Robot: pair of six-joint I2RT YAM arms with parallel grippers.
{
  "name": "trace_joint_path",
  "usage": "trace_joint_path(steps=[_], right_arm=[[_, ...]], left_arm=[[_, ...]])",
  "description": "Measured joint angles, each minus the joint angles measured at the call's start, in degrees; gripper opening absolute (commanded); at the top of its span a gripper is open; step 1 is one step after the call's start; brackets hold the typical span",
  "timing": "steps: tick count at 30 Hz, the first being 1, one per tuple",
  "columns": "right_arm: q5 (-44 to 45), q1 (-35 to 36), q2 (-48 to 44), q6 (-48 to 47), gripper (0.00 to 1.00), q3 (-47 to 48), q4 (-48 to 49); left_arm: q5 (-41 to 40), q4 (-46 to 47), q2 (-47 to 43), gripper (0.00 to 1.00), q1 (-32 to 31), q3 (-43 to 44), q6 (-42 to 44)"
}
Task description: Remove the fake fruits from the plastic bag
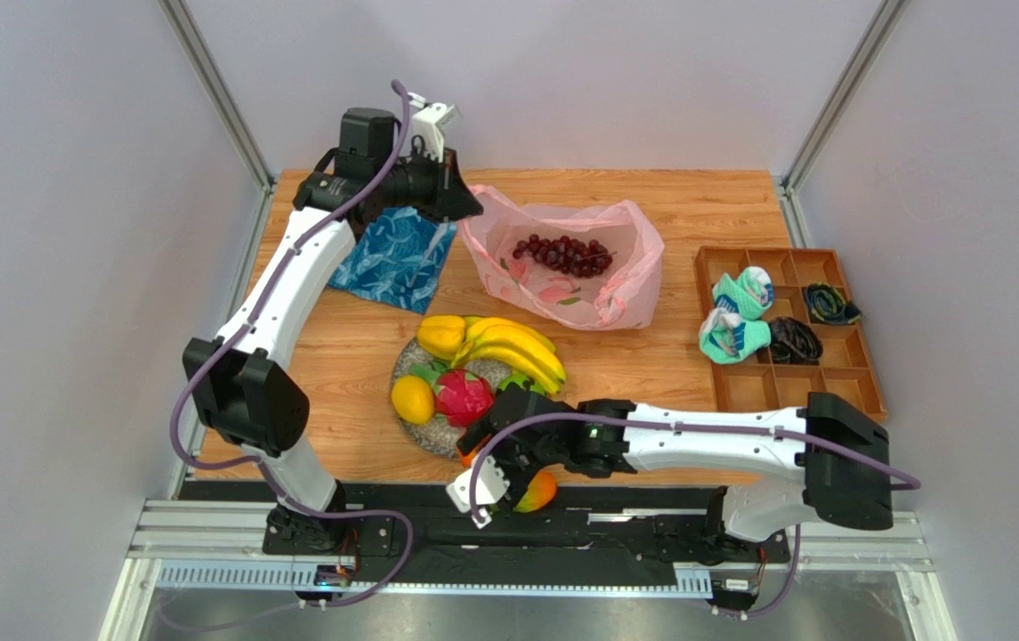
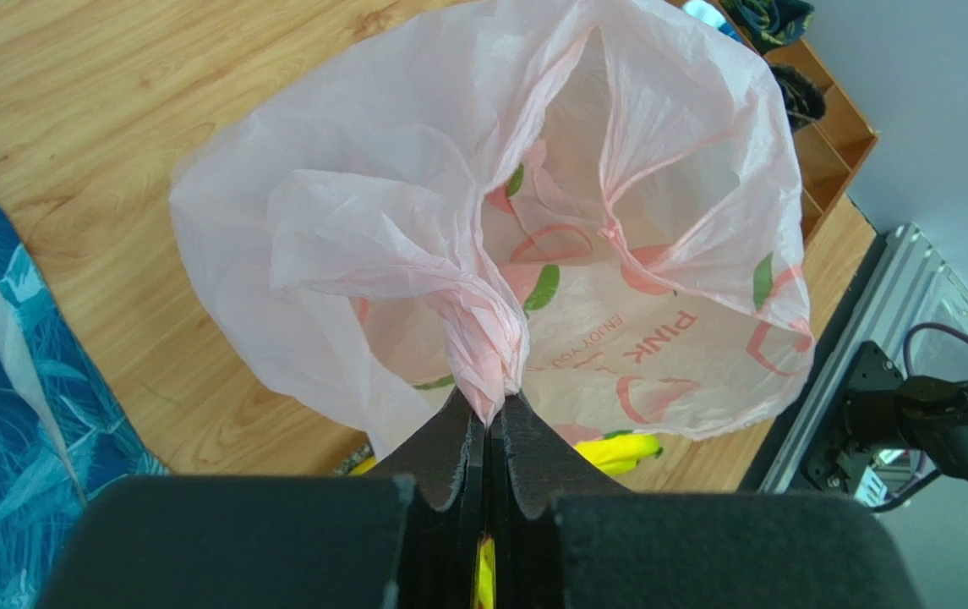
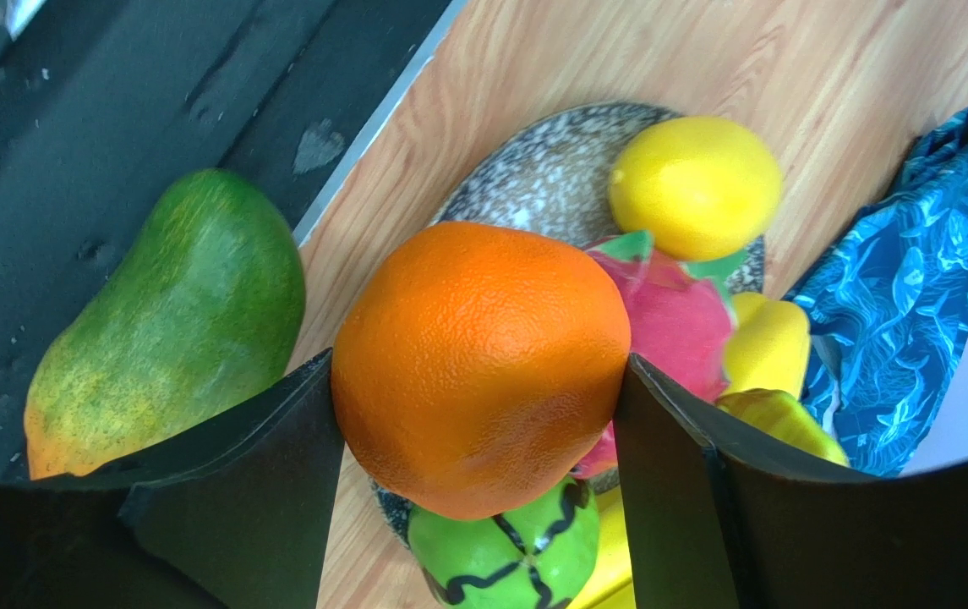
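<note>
Here, on the left, the left gripper (image 2: 491, 425) has its fingers pressed nearly flat together on a twisted gather of the plastic bag (image 2: 362, 190). The grip probably serves to keep the mouth lifted and open, since such thin, crinkly, translucent pink film would otherwise slump shut. Beside the fingers, away from the bag, lies a blue leaf-patterned cloth (image 1: 392, 257). Beyond the fingertips the bag billows open on the wooden table, and a bunch of dark purple grapes (image 1: 563, 253) sits on its floor, the only fruit left inside as far as the top view shows.

Nearer the front, the right gripper (image 3: 479, 419) stands wide and holds the orange (image 3: 482, 368) squarely between its fingers, which press the round, dimpled skin on opposite sides. Just past the fingertips is the speckled grey plate (image 3: 527, 178), which carries a smooth lemon (image 3: 695, 187), a pink dragon fruit (image 3: 673, 311), a green melon (image 3: 501, 558) and curved yellow bananas (image 1: 517, 350). I judge that the orange is meant to join them. Outside one finger, a green-to-orange mango (image 3: 171, 317) lies off the plate on the dark strip at the table's near edge.

Far to the right of both grippers, a brown compartment tray (image 1: 755, 387) holds teal-and-white rolled bundles (image 1: 739, 314).
</note>
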Motion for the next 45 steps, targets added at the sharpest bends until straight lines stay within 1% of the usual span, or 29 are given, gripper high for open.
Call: trace_joint_path(steps=[8, 13, 18, 21, 22, 24, 25, 27, 32, 36, 40, 45], right_arm=[[3.5, 2.5, 3.1, -4.9, 0.51, -5.8, 6.4], [6.8, 2.6, 6.6, -5.6, 0.51, -5.9, 9.8], [11.3, 2.6, 11.0, -5.9, 0.52, -4.2, 13.2], [12.6, 2.7, 12.0, -5.8, 0.54, -3.9, 15.0], [12.8, 2.7, 12.1, -5.8, 0.60, -3.9, 15.3], [13.2, 2.7, 12.3, -5.8, 0.69, -3.9, 15.7], [13.6, 2.7, 12.4, -5.7, 0.83, -3.9, 16.0], [14.3, 2.7, 12.7, -5.6, 1.00, -3.9, 16.5], [17.3, 2.2, 14.2, -5.5, 1.00, -3.9, 16.5], [17.7, 1.9, 13.5, -4.4, 1.00, -3.1, 13.7], [18.0, 1.9, 11.2, -2.4, 1.00, -0.9, 9.0], [18.2, 1.9, 5.8, -0.4, 1.00, 1.6, 3.3]], left_arm=[[0.9, 0.2, -4.9, 0.02, 0.0, -5.8, -0.1], [1.3, 0.5, -6.9, 0.02, 0.0, -8.8, -0.3], [2.0, 1.3, -8.0, 0.01, 0.0, -10.5, -0.4], [2.4, 2.0, -8.3, 0.01, 0.0, -11.7, -0.7], [2.5, 2.1, -8.3, 0.01, 0.0, -11.9, -0.9], [2.8, 2.5, -8.3, 0.01, 0.0, -12.6, -1.4], [3.0, 2.5, -8.3, 0.01, 0.0, -12.8, -1.7], [3.5, 2.8, -8.3, 0.01, 0.0, -12.9, -1.9], [4.0, 3.2, -8.3, 0.01, 0.0, -12.9, -2.2], [4.5, 3.1, -8.3, 0.01, 0.0, -12.9, -2.2], [5.0, 3.0, -8.3, 0.01, 0.0, -12.9, -2.2], [5.7, 1.3, -9.0, 0.00, 0.0, -12.9, -1.4]])
